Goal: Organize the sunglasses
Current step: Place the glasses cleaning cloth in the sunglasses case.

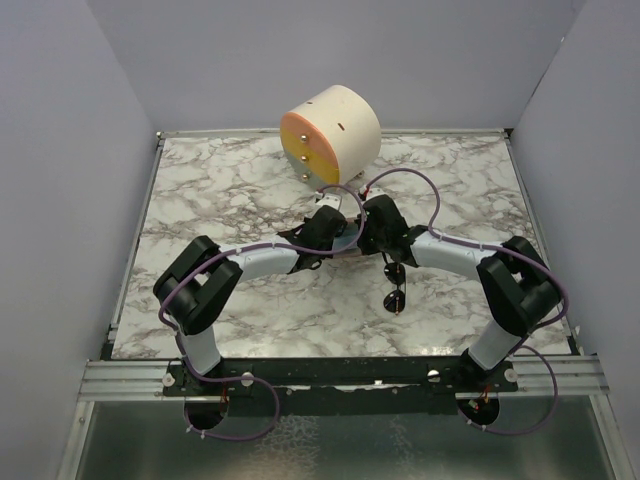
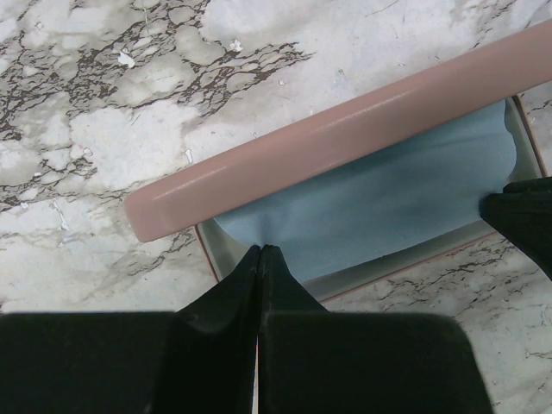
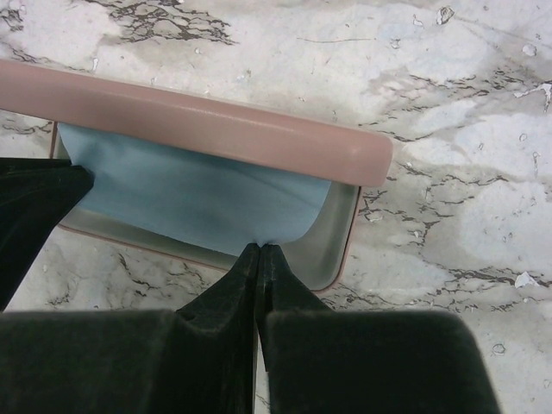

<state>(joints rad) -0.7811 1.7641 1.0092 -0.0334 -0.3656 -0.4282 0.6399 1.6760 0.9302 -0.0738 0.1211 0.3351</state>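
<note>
Two end effectors are gripping one thing: our left end effector (image 2: 260, 250) and right end effector (image 3: 260, 247) are each pinching shut on the light blue cloth (image 2: 379, 198) in the open pink glasses case (image 2: 328, 142). The sunglasses (image 1: 396, 293) are lying apart on the marble surface (image 1: 220, 190), near our right end effector, on the side toward the bases.
</note>
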